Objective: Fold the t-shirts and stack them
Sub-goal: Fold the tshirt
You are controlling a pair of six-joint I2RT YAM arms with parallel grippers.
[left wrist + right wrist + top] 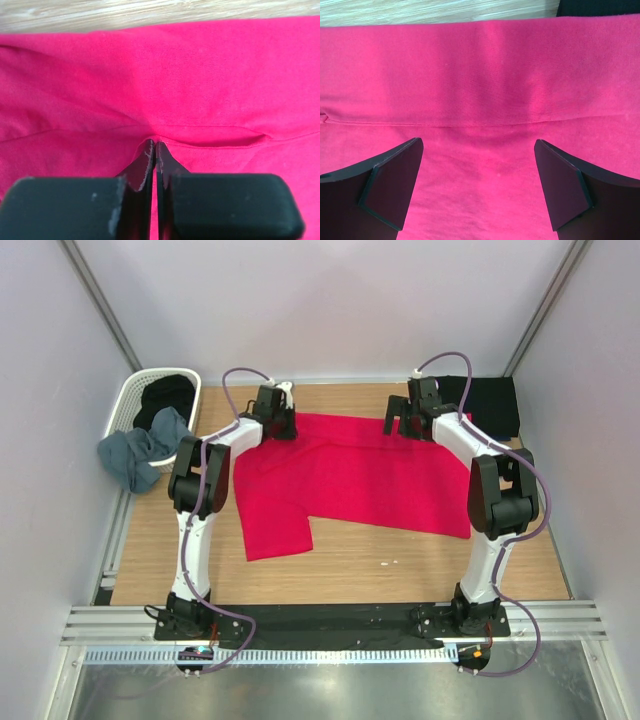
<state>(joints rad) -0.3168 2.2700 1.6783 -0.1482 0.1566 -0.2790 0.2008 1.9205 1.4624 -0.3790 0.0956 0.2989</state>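
Note:
A crimson-red t-shirt lies spread on the wooden table, one part hanging toward the front left. My left gripper is at the shirt's far left edge, shut on a pinch of the red cloth; the cloth puckers at the left gripper's tips. My right gripper is open over the far right edge of the shirt. In the right wrist view, the right gripper has its jaws wide apart over flat red cloth with a hem seam. A folded black t-shirt lies at the back right.
A white lattice basket stands at the back left, holding a black shirt. A grey-blue shirt hangs over its near rim. Grey walls close in the table on three sides. The black shirt's edge shows in the right wrist view.

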